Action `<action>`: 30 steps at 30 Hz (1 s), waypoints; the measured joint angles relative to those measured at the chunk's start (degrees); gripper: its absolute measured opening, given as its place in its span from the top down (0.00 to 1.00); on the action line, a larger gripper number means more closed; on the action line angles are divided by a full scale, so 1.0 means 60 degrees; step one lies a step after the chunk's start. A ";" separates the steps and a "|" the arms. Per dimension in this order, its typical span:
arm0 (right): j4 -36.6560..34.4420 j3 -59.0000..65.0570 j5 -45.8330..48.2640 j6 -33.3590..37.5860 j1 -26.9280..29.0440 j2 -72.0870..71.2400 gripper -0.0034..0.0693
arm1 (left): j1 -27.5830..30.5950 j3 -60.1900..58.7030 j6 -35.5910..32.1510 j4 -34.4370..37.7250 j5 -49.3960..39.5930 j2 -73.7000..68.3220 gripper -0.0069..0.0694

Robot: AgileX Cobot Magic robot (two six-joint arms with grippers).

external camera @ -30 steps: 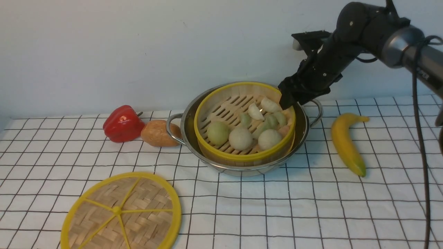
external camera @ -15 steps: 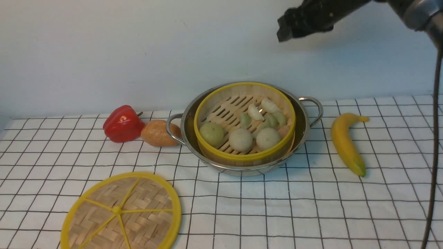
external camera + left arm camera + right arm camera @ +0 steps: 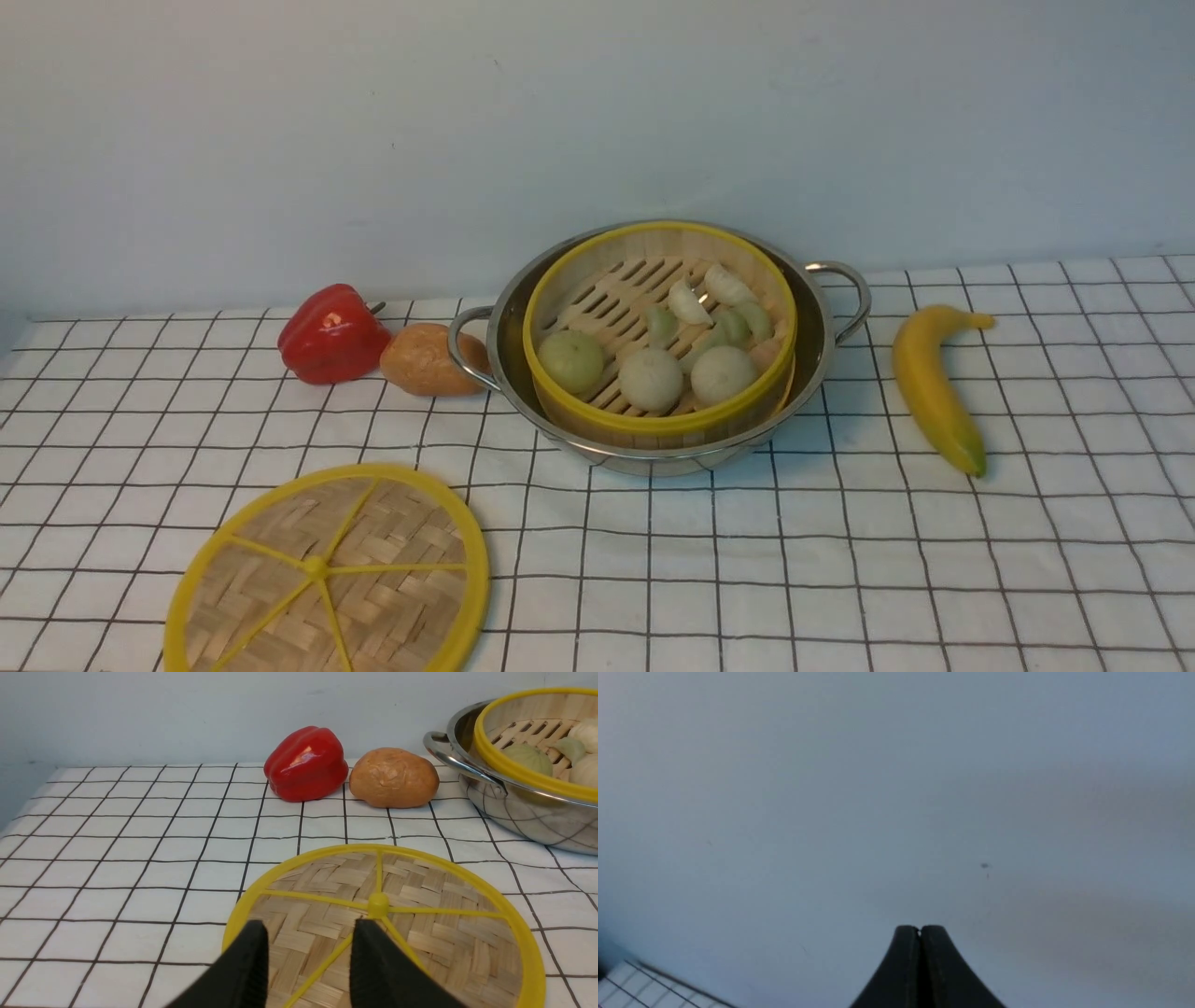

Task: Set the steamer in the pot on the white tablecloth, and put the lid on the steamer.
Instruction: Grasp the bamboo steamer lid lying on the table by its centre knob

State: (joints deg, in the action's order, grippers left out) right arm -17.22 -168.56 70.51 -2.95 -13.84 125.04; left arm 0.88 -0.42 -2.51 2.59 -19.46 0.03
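Note:
The steamer (image 3: 616,299), a yellow-rimmed bamboo basket holding toy buns and dumplings, sits inside the shiny pot (image 3: 822,327) on the white tablecloth (image 3: 840,560). The lid (image 3: 327,569) lies flat on the cloth at the front left, apart from the pot. Neither arm shows in the front view. In the left wrist view my left gripper (image 3: 309,926) is held part open above the table, short of the lid's yellow hub, with nothing between the fingers; the pot (image 3: 514,816) and steamer (image 3: 495,756) are beyond. My right gripper (image 3: 919,928) is shut and empty, facing the bare wall.
A red pepper (image 3: 331,334) and a brown potato (image 3: 425,359) lie just left of the pot's handle. A banana (image 3: 934,387) lies to the pot's right. The wall stands close behind the pot. A corner of the cloth (image 3: 626,984) shows in the right wrist view.
My right arm rose from the steamer's far right rim and left the front view, and its gripper went from open to shut. The buns shifted slightly. The lid stayed put.

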 joint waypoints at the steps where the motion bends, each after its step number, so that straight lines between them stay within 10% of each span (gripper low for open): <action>1: -0.0037 -0.0022 -0.0011 0.0000 0.0000 -0.0194 0.97 | 0.0000 0.0000 0.0000 0.0000 0.0000 0.0000 0.59; 22: -0.1442 0.0566 -0.0013 0.0088 0.0000 -0.0804 0.92 | 0.0000 0.0000 0.0000 0.0000 0.0000 0.0000 0.59; 30: 0.0070 0.8544 -0.0589 0.0491 0.0000 -0.5171 0.86 | 0.0000 0.0000 0.0000 0.0000 0.0000 0.0000 0.59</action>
State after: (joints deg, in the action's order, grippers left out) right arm -16.81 -117.30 66.97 0.00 -13.84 94.02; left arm 0.88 -0.42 -2.51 2.59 -19.46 0.03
